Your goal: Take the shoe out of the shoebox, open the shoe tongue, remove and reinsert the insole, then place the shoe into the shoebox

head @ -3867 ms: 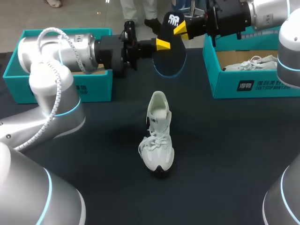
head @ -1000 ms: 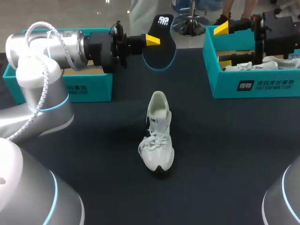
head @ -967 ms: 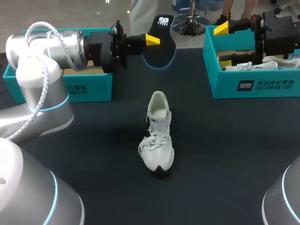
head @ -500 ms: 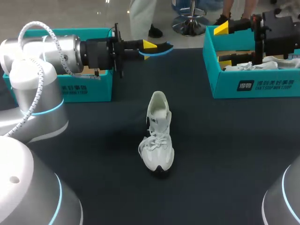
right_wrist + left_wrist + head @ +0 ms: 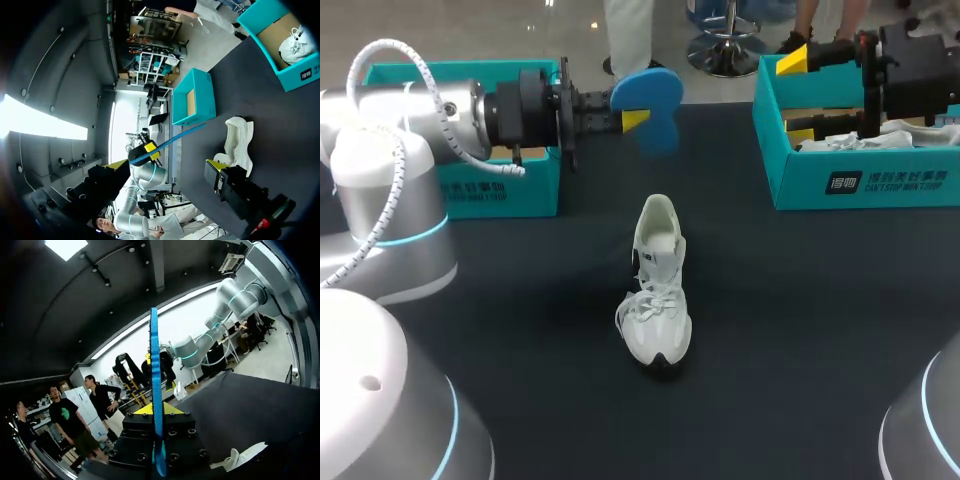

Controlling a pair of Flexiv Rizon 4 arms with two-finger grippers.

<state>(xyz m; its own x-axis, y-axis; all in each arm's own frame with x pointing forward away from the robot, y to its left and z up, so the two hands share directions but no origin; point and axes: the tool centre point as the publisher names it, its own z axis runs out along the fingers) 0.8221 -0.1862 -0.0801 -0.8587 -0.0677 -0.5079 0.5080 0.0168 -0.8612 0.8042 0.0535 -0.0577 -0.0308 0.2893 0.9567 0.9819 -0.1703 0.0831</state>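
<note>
My left tool (image 5: 632, 114) is clamped on the blue insole (image 5: 647, 90), the shoe (image 5: 657, 290) lies at its 6 o'clock on the tabletop (image 5: 820, 330), long axis 12-to-6 with the heel opening nearer, and my right tool (image 5: 797, 97) hangs apart over the right shoebox (image 5: 840, 185).

I watched my right gripper (image 5: 796, 97) let go of the insole (image 5: 645, 90) and pull away to the right, where it ended up spread open over the shoebox (image 5: 850, 185) on that side. My left gripper (image 5: 634, 118), now alone on the insole, rolled its wrist. The insole's dark top face with the logo turned edge-on and then over, so its blue underside showed from above, and the left gripper drew back a little toward its own side.
</note>
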